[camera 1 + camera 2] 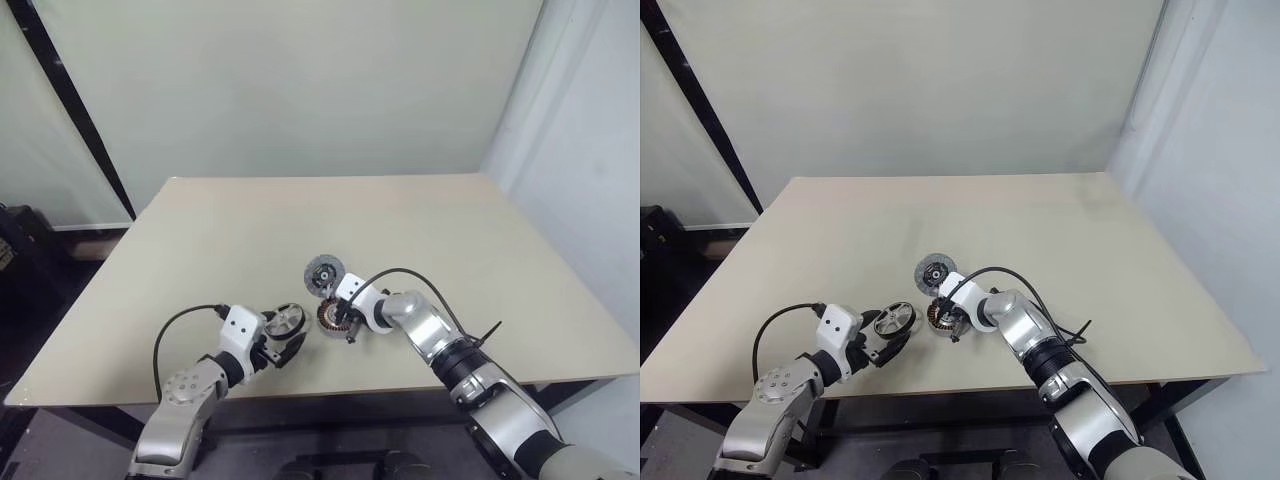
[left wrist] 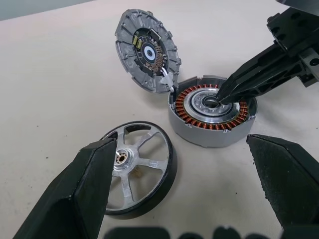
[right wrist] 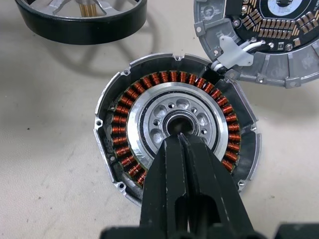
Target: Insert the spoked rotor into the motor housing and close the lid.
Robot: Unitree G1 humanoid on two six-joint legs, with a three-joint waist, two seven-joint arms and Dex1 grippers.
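Left tool [image 1: 283,352]: fingers spread wide, empty, straddling the spoked rotor [image 1: 285,320], which lies tilted on the bench [image 1: 200,240] just beside the fingertips. Motor housing [image 1: 333,316]: at 3 o'clock of the rotor, close but apart, copper windings exposed, cavity vacant. Lid [image 1: 324,272]: at 12 o'clock of the housing, tilted open on short wires, inner face showing. Right tool [image 3: 180,142]: fingers pressed together, holding nothing, tips resting at the housing's central bore. Risk, judged: the closed tips occupy the bore, so a rotor brought over would collide; a skewed rotor could scrape the windings; the lid's wires could pinch on closing.
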